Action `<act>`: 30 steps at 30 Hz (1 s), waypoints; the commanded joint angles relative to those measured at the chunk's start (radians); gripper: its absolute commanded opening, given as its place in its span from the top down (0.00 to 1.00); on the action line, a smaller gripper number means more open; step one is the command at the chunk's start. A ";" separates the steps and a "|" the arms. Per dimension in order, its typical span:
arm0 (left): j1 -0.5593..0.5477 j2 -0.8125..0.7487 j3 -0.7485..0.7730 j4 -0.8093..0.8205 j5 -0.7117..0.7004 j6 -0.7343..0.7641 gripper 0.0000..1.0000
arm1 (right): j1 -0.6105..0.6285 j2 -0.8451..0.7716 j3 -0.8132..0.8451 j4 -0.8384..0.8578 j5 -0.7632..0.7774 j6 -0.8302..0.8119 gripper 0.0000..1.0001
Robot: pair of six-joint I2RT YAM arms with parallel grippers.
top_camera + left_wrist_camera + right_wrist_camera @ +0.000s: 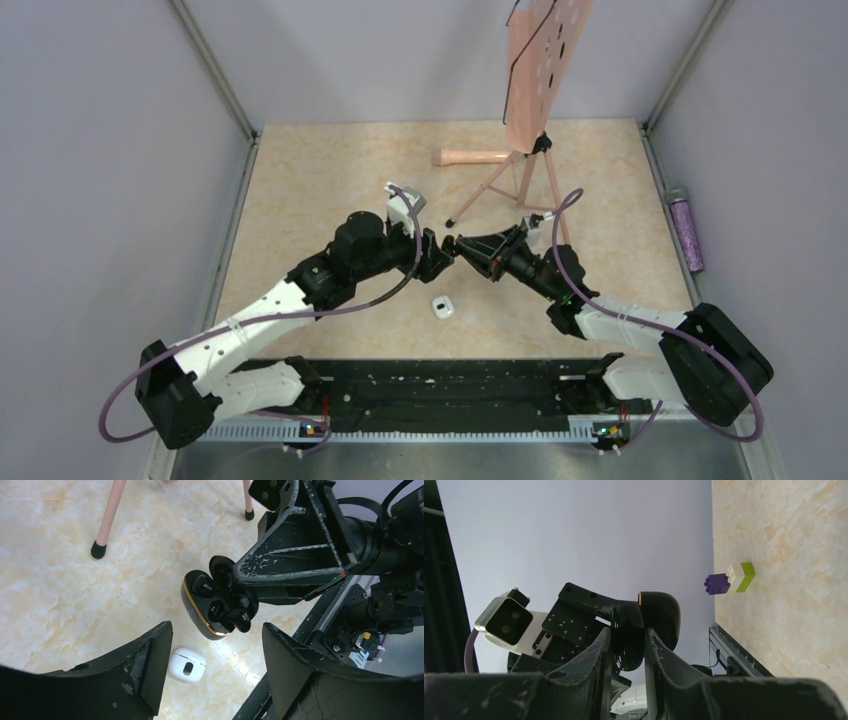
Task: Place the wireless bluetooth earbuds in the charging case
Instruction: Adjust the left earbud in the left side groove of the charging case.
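**A:** Where is the charging case?

**B:** Off the worktop, above its middle. The right gripper has its fingers pinched tight on it. The left wrist view shows the case hinged open, gold rim showing, with the fingers gripping the lid side.

**A:** And the earbuds?

**B:** Glossy black lumps inside the open case, seen only from the left wrist. One stubby piece pokes up near the rim. I cannot tell whether they are fully seated. The top view gives only a dark knot where the two grippers meet.

**A:** What about the left gripper?

**B:** Its jaws are spread wide and hold nothing. It faces the case, which lies just beyond its fingertips.

**A:** Does the right wrist view add anything?

**B:** It shows the case's rounded back between its own fingers. It also shows a toy block in purple, white and green standing on the worktop, which neither other view shows.

**A:** Anything else lying around?

**B:** A white pod lies on the worktop below the grippers, toward the near edge. A pink stand sits by the far edge, right of centre.
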 commanded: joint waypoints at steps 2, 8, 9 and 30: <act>-0.005 0.018 0.022 -0.005 -0.051 0.021 0.31 | -0.009 -0.012 0.059 0.033 0.008 -0.009 1.00; -0.005 0.008 0.024 -0.008 -0.117 0.009 0.33 | -0.008 -0.012 0.052 0.038 0.010 -0.006 1.00; -0.005 0.004 0.023 -0.007 -0.127 0.011 0.33 | -0.009 -0.013 0.051 0.037 0.009 -0.006 1.00; -0.005 -0.019 0.013 -0.012 -0.236 0.022 0.37 | -0.008 -0.015 0.049 0.053 0.005 -0.005 1.00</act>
